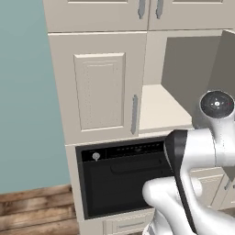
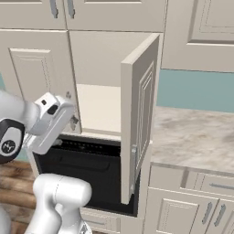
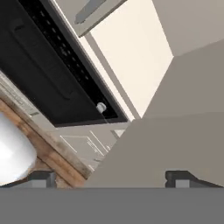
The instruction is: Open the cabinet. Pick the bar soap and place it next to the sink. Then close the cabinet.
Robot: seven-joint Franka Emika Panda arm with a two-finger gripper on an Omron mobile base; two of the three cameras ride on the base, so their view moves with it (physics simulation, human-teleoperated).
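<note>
My fingers (image 3: 43, 178) stand wide apart, clamped on nothing. My gripper (image 3: 113, 177) hangs in front of the cabinet (image 2: 98, 68), just beside its right door (image 2: 139, 119), which is swung out toward me; the left door (image 1: 101, 87) is shut. The shelf (image 1: 160, 108) inside is bare cream where I can see it. Bar soap: I cannot find it on the visible part. Below sits the black oven (image 1: 121, 179). Step in hand, as I judge it: opening still under way, left door pending. The next move calls for going to the left door's handle and pulling that door open.
</note>
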